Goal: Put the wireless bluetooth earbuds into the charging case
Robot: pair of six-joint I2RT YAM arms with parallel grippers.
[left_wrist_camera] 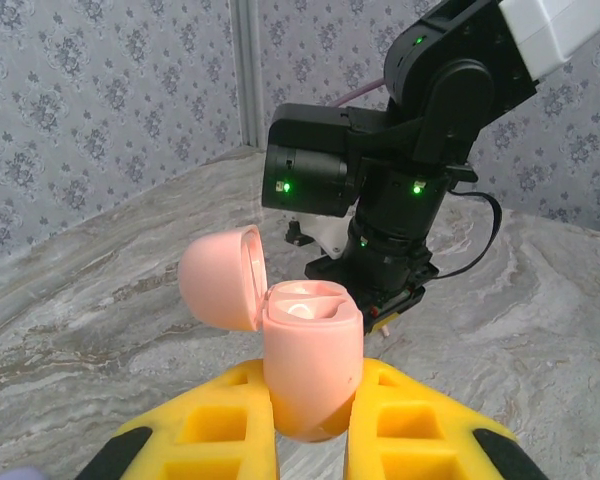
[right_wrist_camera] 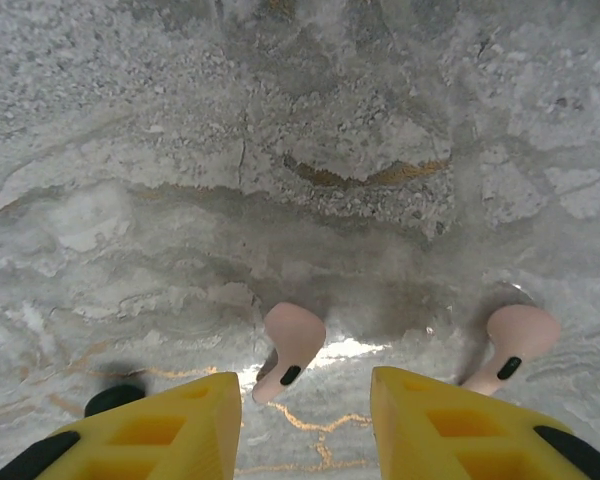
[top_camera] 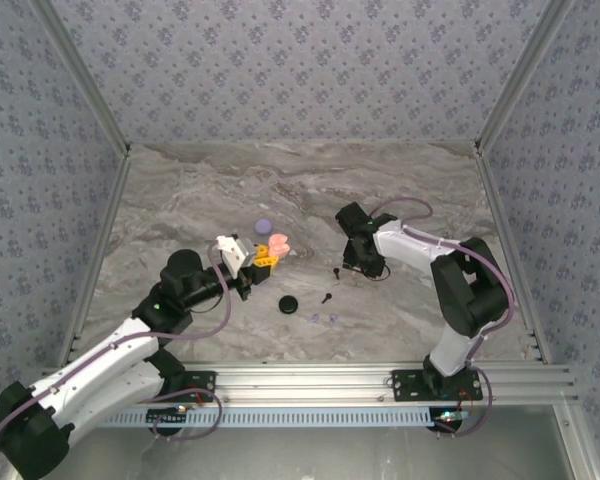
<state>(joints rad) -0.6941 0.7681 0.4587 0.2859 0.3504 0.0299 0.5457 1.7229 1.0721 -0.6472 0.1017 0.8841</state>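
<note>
Left wrist view: left gripper (left_wrist_camera: 310,405) jaws pinch the open pink case (left_wrist_camera: 312,345), lid at 10 o'clock. Right gripper (right_wrist_camera: 305,400) jaws stand spread above the table (right_wrist_camera: 280,150), 1 pink earbud (right_wrist_camera: 291,350) between their tips, second earbud (right_wrist_camera: 515,345) at 3 o'clock.
</note>
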